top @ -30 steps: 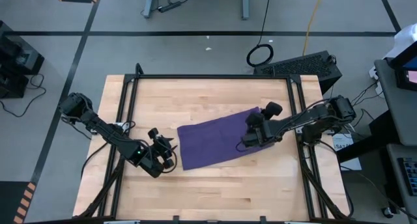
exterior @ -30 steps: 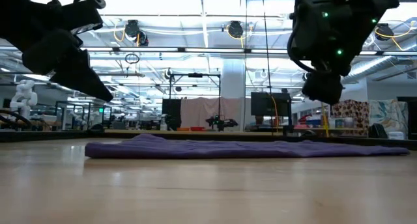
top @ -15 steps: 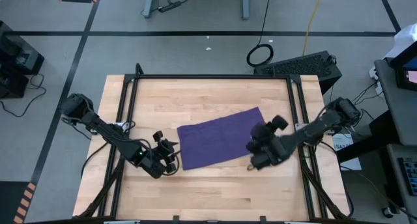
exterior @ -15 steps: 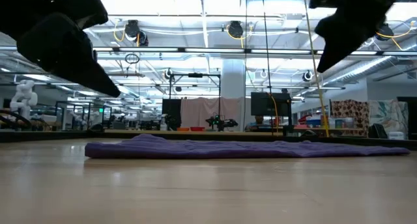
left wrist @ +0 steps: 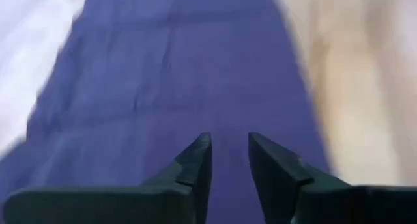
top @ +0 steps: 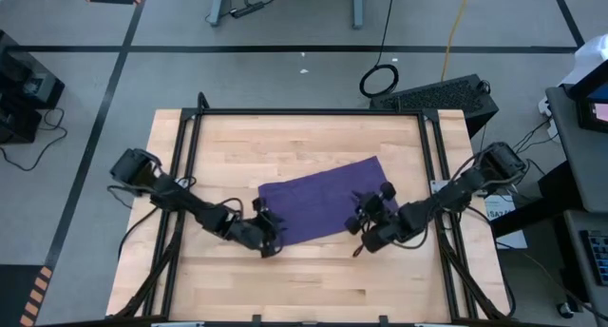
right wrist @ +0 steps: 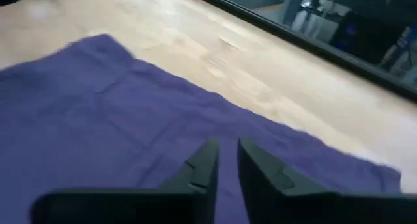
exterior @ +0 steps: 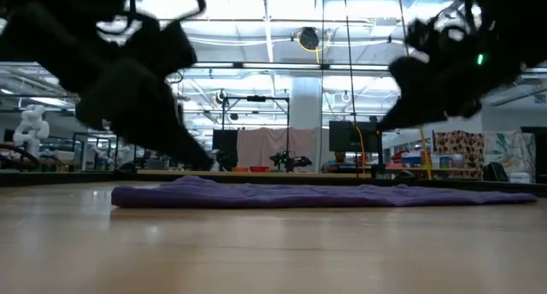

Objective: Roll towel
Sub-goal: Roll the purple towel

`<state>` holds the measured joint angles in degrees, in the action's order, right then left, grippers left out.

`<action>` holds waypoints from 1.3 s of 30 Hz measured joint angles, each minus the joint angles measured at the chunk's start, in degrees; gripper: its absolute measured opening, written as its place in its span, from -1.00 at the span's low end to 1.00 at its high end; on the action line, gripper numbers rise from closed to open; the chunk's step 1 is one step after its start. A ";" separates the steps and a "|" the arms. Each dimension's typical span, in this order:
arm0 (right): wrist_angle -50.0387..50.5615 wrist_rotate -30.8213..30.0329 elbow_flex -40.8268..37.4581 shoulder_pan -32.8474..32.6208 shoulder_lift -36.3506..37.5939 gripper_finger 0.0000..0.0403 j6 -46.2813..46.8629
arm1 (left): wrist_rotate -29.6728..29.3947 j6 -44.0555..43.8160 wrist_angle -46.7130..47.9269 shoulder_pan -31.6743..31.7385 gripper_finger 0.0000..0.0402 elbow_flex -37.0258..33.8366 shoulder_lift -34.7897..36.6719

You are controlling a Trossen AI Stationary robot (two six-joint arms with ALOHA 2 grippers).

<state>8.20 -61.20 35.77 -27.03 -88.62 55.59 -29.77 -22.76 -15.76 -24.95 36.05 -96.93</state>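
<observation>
The towel (top: pixel 321 208) lies flat and unrolled on the wooden table (top: pixel 294 289), slightly askew, near its middle. The left gripper (top: pixel 269 234) hangs over one near corner and the right gripper (top: pixel 366 230) over the towel's right part, in from the near edge; each pair of jaws stands a narrow gap apart over the cloth, pinching nothing that I can see. This looks like the step of taking hold of the near edge; next, both would need to pinch that hem and turn it away. A second ago both grippers stood farther apart, the right over the towel's far right part.
</observation>
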 joint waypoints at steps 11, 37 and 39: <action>-28.94 -1.72 -13.47 2.33 -4.86 -0.98 0.52 | 5.91 -11.38 13.23 -0.61 -0.66 0.23 -0.26; -37.72 -0.91 -3.61 3.79 -26.11 -1.00 -2.66 | -2.91 -20.44 31.28 -1.44 -0.67 -8.59 14.92; -37.33 -2.06 -3.59 3.77 -26.97 -1.00 -1.02 | -2.97 -20.24 31.45 -1.73 -0.67 -9.06 14.69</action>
<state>-29.13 -63.26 32.19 -23.26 -115.59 54.57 -32.74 -43.00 15.69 -26.68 26.99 -82.24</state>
